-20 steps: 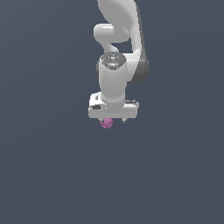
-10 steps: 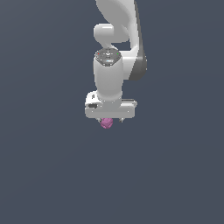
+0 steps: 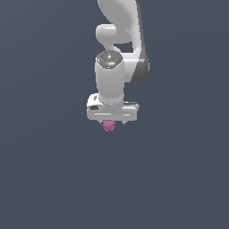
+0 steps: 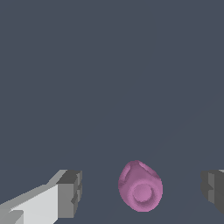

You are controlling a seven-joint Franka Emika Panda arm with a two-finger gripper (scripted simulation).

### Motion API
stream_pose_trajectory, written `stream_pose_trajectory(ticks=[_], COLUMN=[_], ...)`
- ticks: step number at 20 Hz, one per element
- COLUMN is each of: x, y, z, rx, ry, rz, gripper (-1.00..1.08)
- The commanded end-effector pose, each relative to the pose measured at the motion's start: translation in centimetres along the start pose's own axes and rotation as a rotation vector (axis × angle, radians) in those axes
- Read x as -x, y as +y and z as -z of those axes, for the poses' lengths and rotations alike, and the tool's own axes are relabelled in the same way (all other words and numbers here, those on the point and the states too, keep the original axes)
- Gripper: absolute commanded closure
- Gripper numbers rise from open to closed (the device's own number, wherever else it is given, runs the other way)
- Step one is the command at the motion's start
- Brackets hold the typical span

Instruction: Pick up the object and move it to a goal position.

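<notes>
Arm: the white robot arm comes down from the top of the exterior view, its wrist pointing straight down.
Tool: the tool hangs under the wrist block; the wrist view shows it spread wide, one dark finger pad on each side and nothing clamped.
Ball: the pink ball sits just below the tool body in the exterior view; in the wrist view the ball lies between the pads, clear of both, roughly midway from one to the other.
Ball's shape: lumpy and slightly egg-like, its long axis tilted; a round ringed end faces the wrist camera.
Surface: plain dark grey-blue surface; whether the ball rests on it cannot be told.
</notes>
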State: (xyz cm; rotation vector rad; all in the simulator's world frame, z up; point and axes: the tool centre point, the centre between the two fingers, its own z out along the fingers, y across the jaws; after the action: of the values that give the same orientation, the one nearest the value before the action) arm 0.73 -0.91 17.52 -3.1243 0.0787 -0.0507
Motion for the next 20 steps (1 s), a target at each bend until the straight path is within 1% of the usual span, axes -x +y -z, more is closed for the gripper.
stream_pose_trajectory(ticks=[1,7,15,20], x=[0.4,1.9,5.2,6.8], y=[0.1,0.7,1.8,2.4], z=[-0.5,-2.4,-5.6,-7.1], rx=[0.000,0.003,0.012,0.018], ry=[-0.002,-0.009,-0.020,-0.024], rz=[-0.029,-0.143,-0.363,-0.469], gripper=[-0.92,-0.92,-0.92,-0.92])
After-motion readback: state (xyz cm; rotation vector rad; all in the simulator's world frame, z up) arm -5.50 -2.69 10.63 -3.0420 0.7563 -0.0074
